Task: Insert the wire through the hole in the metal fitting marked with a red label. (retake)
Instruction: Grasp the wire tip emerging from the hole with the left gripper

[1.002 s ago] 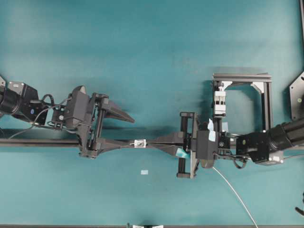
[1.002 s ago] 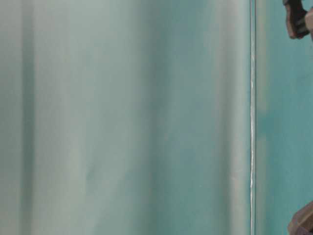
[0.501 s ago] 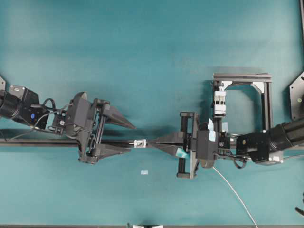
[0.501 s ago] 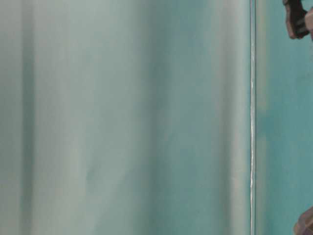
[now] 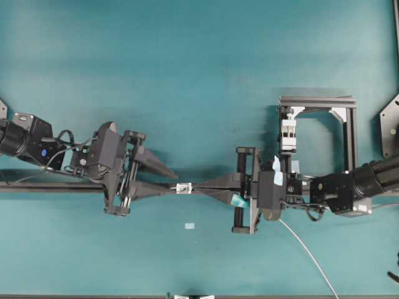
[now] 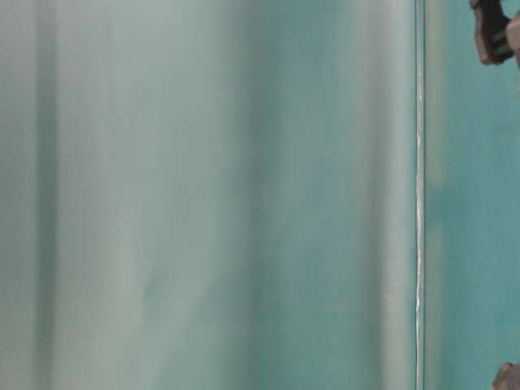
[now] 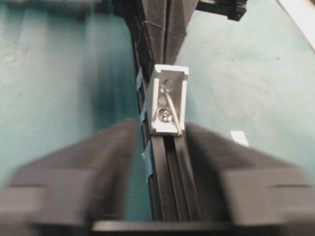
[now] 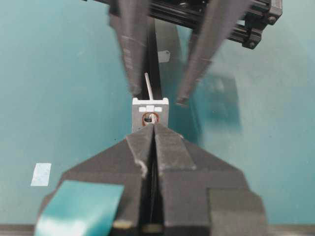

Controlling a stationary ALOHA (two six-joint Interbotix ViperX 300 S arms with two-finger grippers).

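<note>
Wire [image 8: 148, 84] through metal fitting [image 8: 150, 112], between left hand [image 8: 160, 54] fingers

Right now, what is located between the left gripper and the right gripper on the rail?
In the overhead view, the metal fitting with the wire through it sits between the left gripper and the right gripper.

The table-level view is a blurred teal wash. In the left wrist view, the left gripper's black fingers [image 7: 88, 172] are smeared out of focus. The thin pale wire [image 5: 308, 252] runs off the overhead picture's bottom edge.
</note>
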